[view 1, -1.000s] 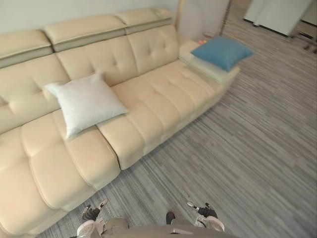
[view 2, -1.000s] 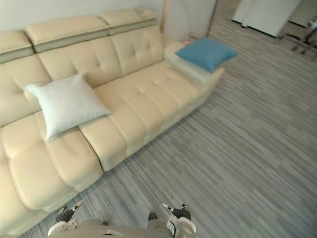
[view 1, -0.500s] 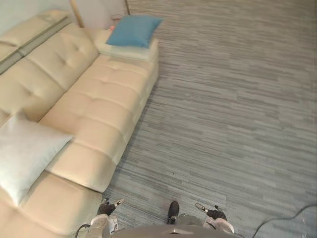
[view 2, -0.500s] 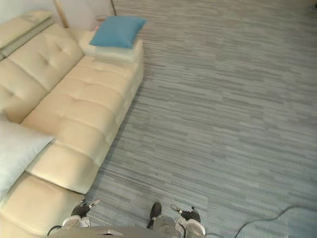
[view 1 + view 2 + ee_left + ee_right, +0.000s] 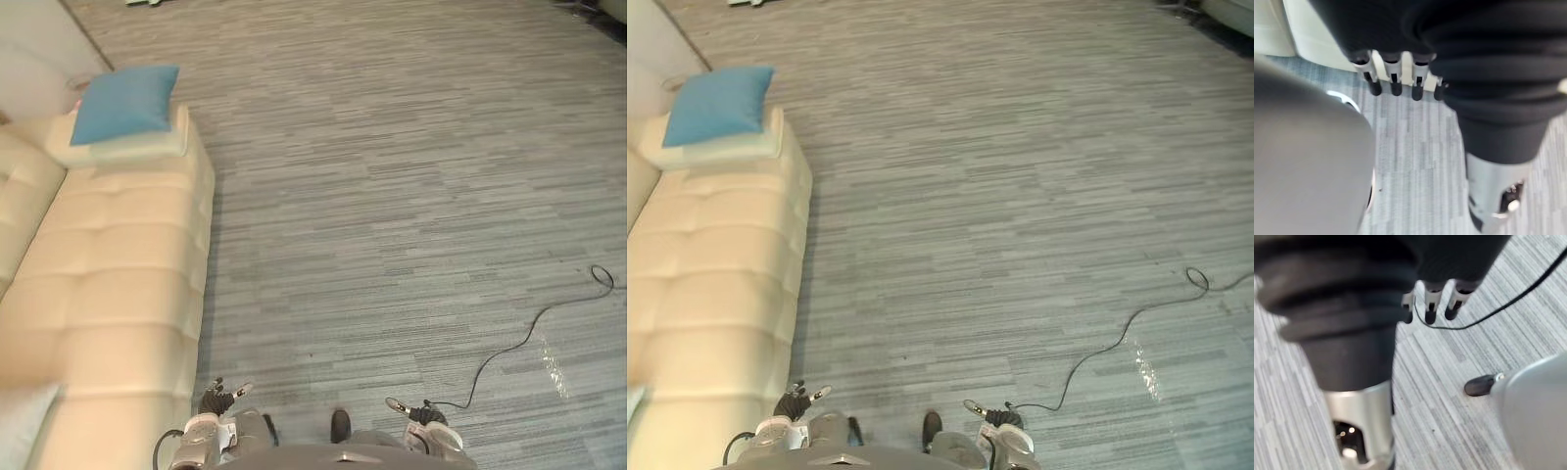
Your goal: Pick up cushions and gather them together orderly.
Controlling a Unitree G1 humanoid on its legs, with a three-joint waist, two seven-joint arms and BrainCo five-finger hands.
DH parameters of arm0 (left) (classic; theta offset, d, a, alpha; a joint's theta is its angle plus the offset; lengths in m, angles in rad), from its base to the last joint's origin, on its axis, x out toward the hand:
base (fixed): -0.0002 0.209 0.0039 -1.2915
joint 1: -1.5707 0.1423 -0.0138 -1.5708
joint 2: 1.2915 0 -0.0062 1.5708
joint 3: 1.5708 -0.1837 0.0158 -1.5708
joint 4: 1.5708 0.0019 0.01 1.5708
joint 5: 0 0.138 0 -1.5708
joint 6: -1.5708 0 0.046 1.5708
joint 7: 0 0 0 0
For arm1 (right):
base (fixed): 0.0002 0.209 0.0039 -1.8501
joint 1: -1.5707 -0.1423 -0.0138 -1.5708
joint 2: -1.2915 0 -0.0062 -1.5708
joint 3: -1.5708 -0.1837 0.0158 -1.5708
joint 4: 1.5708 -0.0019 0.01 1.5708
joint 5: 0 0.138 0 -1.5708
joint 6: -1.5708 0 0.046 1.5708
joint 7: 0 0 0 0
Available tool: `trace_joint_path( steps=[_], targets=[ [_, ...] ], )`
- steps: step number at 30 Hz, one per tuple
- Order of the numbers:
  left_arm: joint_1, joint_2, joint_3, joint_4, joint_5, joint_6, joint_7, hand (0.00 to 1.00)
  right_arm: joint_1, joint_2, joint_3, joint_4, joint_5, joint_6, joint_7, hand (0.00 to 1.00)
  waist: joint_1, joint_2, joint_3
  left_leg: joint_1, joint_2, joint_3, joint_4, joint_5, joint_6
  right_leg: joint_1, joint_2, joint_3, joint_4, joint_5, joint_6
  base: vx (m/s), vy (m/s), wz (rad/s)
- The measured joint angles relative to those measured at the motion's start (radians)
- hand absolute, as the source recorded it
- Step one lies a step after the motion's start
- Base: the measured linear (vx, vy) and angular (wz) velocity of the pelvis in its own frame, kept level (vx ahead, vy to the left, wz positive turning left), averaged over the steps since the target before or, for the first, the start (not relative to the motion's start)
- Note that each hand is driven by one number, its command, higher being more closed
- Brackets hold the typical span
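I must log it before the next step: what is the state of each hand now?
Left hand: open, holding nothing.
Right hand: open, holding nothing.

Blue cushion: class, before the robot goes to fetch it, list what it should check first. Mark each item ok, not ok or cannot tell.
1. The blue cushion is in view, lying on the end of the sofa: ok.
2. Nothing lies on top of the blue cushion: ok.
3. The left hand is free, fingers relaxed: ok.
4. The right hand is free, fingers relaxed: ok.
5. The hands are close enough to grasp the blue cushion: not ok; both hang low by the robot, far from it.
6. The white cushion is in full view: not ok; just a corner shows at the edge.
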Motion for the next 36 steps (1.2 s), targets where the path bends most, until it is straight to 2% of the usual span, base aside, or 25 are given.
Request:
trace_joint_path(
  steps=[3, 4, 6, 8, 10, 11, 12, 13, 14, 15, 17, 19, 20, 22, 24, 25, 26, 27, 28, 30, 31, 32, 33, 34, 36],
  targets=[
    [0.006, -0.006, 0.016, -0.008, -0.002, 0.001, 0.005, 0.00, 0.005, -0.001, 0.012, -0.007, 0.000, -0.001, -0.001, 0.00, 0.005, 0.012, -0.003, -0.023, -0.018, -0.057, -0.362, 0.095, -0.057, 0.050, -0.036, 0.044, -0.064, -0.021, 0.034, 0.28, 0.288, -0.79],
    [0.004, -0.005, 0.016, -0.005, -0.006, 0.001, 0.007, 0.00, 0.010, -0.007, 0.023, -0.006, 0.001, -0.002, -0.001, 0.00, 0.013, 0.015, -0.007, -0.021, -0.017, -0.059, -0.358, 0.168, -0.062, 0.077, -0.036, 0.064, -0.096, -0.025, 0.044, 0.51, 0.385, -0.72],
    [-0.005, 0.003, 0.011, -0.001, -0.004, 0.001, 0.010, 0.00, 0.008, 0.003, 0.037, -0.005, 0.002, -0.001, -0.001, 0.00, 0.022, -0.002, -0.011, -0.037, -0.042, -0.060, -0.335, 0.179, -0.048, 0.075, -0.058, 0.062, -0.049, -0.040, 0.077, 0.46, 0.275, -0.26],
    [-0.013, 0.028, 0.019, -0.002, -0.007, 0.000, 0.014, 0.00, 0.013, 0.019, 0.036, 0.000, 0.001, -0.001, 0.000, 0.00, 0.025, -0.071, -0.027, -0.039, -0.130, -0.071, -0.317, 0.169, 0.005, 0.089, -0.119, 0.044, -0.013, -0.095, 0.122, 0.51, 0.197, 0.12],
    [-0.012, 0.025, 0.031, 0.007, -0.007, 0.002, 0.019, 0.00, 0.005, 0.021, 0.036, -0.001, 0.000, -0.002, 0.001, 0.00, 0.026, -0.065, -0.027, -0.014, -0.160, -0.053, -0.298, 0.147, 0.052, 0.074, -0.149, 0.065, 0.073, -0.112, 0.147, 0.46, 0.233, -0.12],
    [-0.008, 0.026, 0.032, 0.013, -0.007, 0.002, 0.019, 0.00, 0.000, 0.024, 0.035, -0.001, 0.000, -0.002, 0.003, 0.00, 0.029, -0.059, -0.031, 0.020, -0.172, -0.041, -0.308, 0.127, 0.078, 0.022, -0.160, 0.086, 0.218, -0.132, 0.181, 0.29, 0.155, -0.24],
    [-0.003, 0.027, 0.032, 0.015, -0.007, 0.003, 0.020, 0.00, 0.000, 0.028, 0.034, -0.001, 0.000, -0.003, 0.007, 0.00, 0.028, -0.056, -0.031, 0.045, -0.176, -0.027, -0.310, 0.111, 0.080, -0.019, -0.164, 0.101, 0.342, -0.145, 0.220, 0.28, 0.131, -0.29],
    [0.001, 0.029, 0.030, 0.014, -0.009, 0.003, 0.022, 0.00, 0.003, 0.035, 0.034, -0.002, 0.000, -0.002, 0.018, 0.00, 0.028, -0.059, -0.029, 0.088, -0.186, -0.014, -0.310, 0.086, 0.080, -0.097, -0.166, 0.129, 0.564, -0.128, 0.306, 0.38, 0.127, -0.16],
    [0.005, 0.042, 0.024, 0.015, -0.009, 0.008, 0.024, 0.00, -0.001, 0.035, 0.035, -0.011, -0.001, -0.007, 0.022, 0.00, 0.017, -0.067, -0.021, 0.147, -0.199, -0.007, -0.313, 0.068, 0.092, -0.163, -0.171, 0.142, 0.771, -0.082, 0.340, 0.44, 0.076, -0.09],
    [0.008, 0.052, 0.010, 0.015, -0.009, 0.013, 0.027, 0.00, -0.002, 0.033, 0.036, -0.014, 0.000, -0.010, 0.021, 0.00, 0.010, -0.073, -0.014, 0.204, -0.211, -0.007, -0.327, 0.052, 0.101, -0.195, -0.184, 0.110, 0.891, -0.079, 0.321, 0.57, 0.057, 0.02],
    [0.017, 0.052, -0.001, 0.015, -0.016, 0.016, 0.038, 0.00, -0.002, 0.022, 0.036, -0.014, -0.001, -0.011, 0.021, 0.00, -0.003, -0.060, -0.009, 0.327, -0.218, -0.009, -0.392, 0.032, 0.106, -0.257, -0.210, -0.011, 1.008, -0.133, 0.190, 0.49, 0.013, -0.01],
    [0.015, 0.048, -0.007, 0.023, -0.029, 0.017, 0.046, 0.00, -0.008, 0.011, 0.035, -0.013, -0.001, -0.011, 0.021, 0.00, -0.028, -0.053, -0.003, 0.429, -0.198, -0.028, -0.470, 0.032, 0.105, -0.330, -0.200, -0.148, 0.934, -0.206, 0.113, 0.57, -0.078, 0.21],
    [0.001, 0.041, -0.006, 0.023, -0.038, 0.018, 0.048, 0.00, -0.008, 0.001, 0.028, -0.017, 0.002, -0.012, 0.021, 0.00, -0.034, -0.042, 0.005, 0.473, -0.171, -0.043, -0.501, 0.032, 0.106, -0.385, -0.175, -0.202, 0.788, -0.215, 0.092, 0.48, -0.114, 0.34],
    [-0.003, 0.036, -0.005, 0.024, -0.039, 0.019, 0.051, 0.00, -0.008, -0.001, 0.015, -0.031, 0.003, -0.013, 0.021, 0.00, -0.048, -0.036, 0.008, 0.498, -0.143, -0.077, -0.516, 0.032, 0.106, -0.416, -0.134, -0.189, 0.549, -0.164, 0.099, 0.46, -0.176, 0.54],
    [-0.005, 0.035, 0.008, 0.031, -0.038, 0.019, 0.057, 0.00, 0.006, 0.003, -0.004, -0.034, 0.001, -0.012, 0.020, 0.00, -0.069, -0.064, 0.015, 0.533, -0.140, -0.156, -0.517, 0.023, 0.091, -0.392, -0.111, -0.061, 0.218, -0.005, 0.122, 0.54, -0.295, 1.07],
    [-0.002, 0.027, 0.021, 0.035, -0.038, 0.021, 0.058, 0.00, 0.023, 0.003, -0.015, -0.028, 0.003, -0.010, 0.020, 0.00, -0.076, -0.071, 0.015, 0.558, -0.130, -0.202, -0.509, 0.001, 0.060, -0.366, -0.107, -0.029, 0.191, 0.131, 0.140, 0.46, -0.297, 0.94],
    [-0.003, 0.017, 0.034, 0.041, -0.038, 0.021, 0.058, 0.00, 0.026, -0.002, -0.025, -0.026, 0.002, -0.008, 0.020, 0.00, -0.075, -0.059, 0.020, 0.571, -0.114, -0.224, -0.498, -0.008, 0.051, -0.358, -0.095, -0.023, 0.217, 0.162, 0.121, 0.56, -0.364, 0.62],
    [-0.003, -0.009, 0.064, 0.051, -0.038, 0.021, 0.059, 0.00, 0.023, -0.015, -0.054, -0.022, 0.000, -0.005, 0.018, 0.00, -0.060, -0.023, 0.023, 0.565, -0.082, -0.250, -0.446, -0.002, 0.044, -0.368, -0.079, -0.047, 0.300, 0.079, 0.100, 0.55, -0.334, 0.39],
    [0.008, -0.032, 0.102, 0.051, -0.038, 0.022, 0.067, 0.00, 0.024, -0.016, -0.073, -0.026, 0.000, -0.006, 0.018, 0.00, -0.055, -0.006, 0.022, 0.529, -0.062, -0.278, -0.339, 0.023, 0.001, -0.365, -0.080, -0.077, 0.368, 0.024, 0.077, 0.52, -0.319, 0.30],
    [0.014, -0.050, 0.144, 0.041, -0.042, 0.022, 0.071, 0.00, 0.026, -0.016, -0.080, -0.037, 0.002, -0.004, 0.014, 0.00, -0.055, 0.005, 0.023, 0.456, -0.037, -0.297, -0.157, 0.077, -0.029, -0.325, -0.079, -0.117, 0.396, -0.039, 0.064, 0.56, -0.312, 0.58],
    [0.013, -0.052, 0.154, 0.027, -0.050, 0.022, 0.077, 0.00, 0.030, -0.015, -0.076, -0.042, 0.002, -0.004, 0.013, 0.00, -0.059, 0.012, 0.030, 0.351, 0.004, -0.287, 0.079, 0.212, -0.057, -0.240, -0.075, -0.161, 0.364, -0.073, 0.049, 0.59, -0.303, 0.74],
    [0.013, -0.052, 0.152, 0.024, -0.059, 0.022, 0.078, 0.00, 0.032, -0.014, -0.070, -0.042, 0.004, -0.005, 0.013, 0.00, -0.055, 0.003, 0.038, 0.314, 0.028, -0.270, 0.157, 0.213, -0.060, -0.208, -0.069, -0.169, 0.345, -0.078, 0.044, 0.54, -0.242, 0.61],
    [0.011, -0.050, 0.149, 0.007, -0.072, 0.021, 0.078, 0.00, 0.035, -0.006, -0.053, -0.042, 0.004, -0.004, 0.012, 0.00, -0.030, 0.009, 0.037, 0.245, 0.076, -0.191, 0.299, 0.154, -0.048, -0.122, -0.059, -0.186, 0.287, -0.085, 0.035, 0.41, -0.132, 0.37],
    [0.009, -0.043, 0.140, 0.003, -0.076, 0.021, 0.078, 0.00, 0.032, 0.006, -0.049, -0.040, 0.004, -0.004, 0.013, 0.00, -0.021, -0.003, 0.043, 0.189, 0.080, -0.135, 0.319, 0.108, -0.041, -0.050, -0.066, -0.207, 0.233, -0.085, 0.035, 0.47, -0.114, 0.49],
    [0.009, -0.034, 0.118, 0.000, -0.077, 0.021, 0.077, 0.00, 0.019, 0.012, -0.049, -0.030, 0.011, 0.000, 0.013, 0.00, -0.019, -0.003, 0.042, 0.118, 0.061, -0.044, 0.217, 0.055, -0.022, 0.038, -0.086, -0.245, 0.157, -0.082, 0.040, 0.36, -0.038, 0.60]
  ],
)
